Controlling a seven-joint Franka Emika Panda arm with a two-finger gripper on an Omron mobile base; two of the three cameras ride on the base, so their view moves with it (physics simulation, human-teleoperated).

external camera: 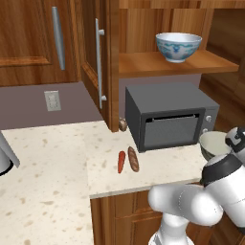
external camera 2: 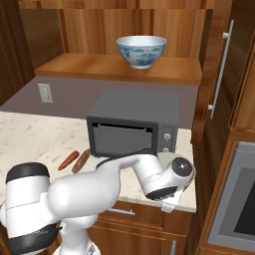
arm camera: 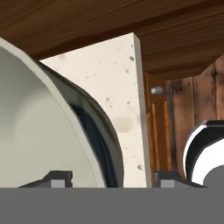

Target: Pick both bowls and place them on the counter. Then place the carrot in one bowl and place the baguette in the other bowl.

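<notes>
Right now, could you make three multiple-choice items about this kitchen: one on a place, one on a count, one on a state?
1. Where is the white-and-blue bowl?
A. on the wooden shelf above the microwave
B. inside the microwave
C. on the floor

2. How many food items lie on the counter left of the microwave?
A. none
B. two
C. five

3. How is the microwave door?
A. shut
B. wide open
C. missing

Answers:
1 A, it stands on the shelf in both base views.
2 B, the carrot and the baguette lie side by side.
3 A, the door sits flush with the front.
</notes>
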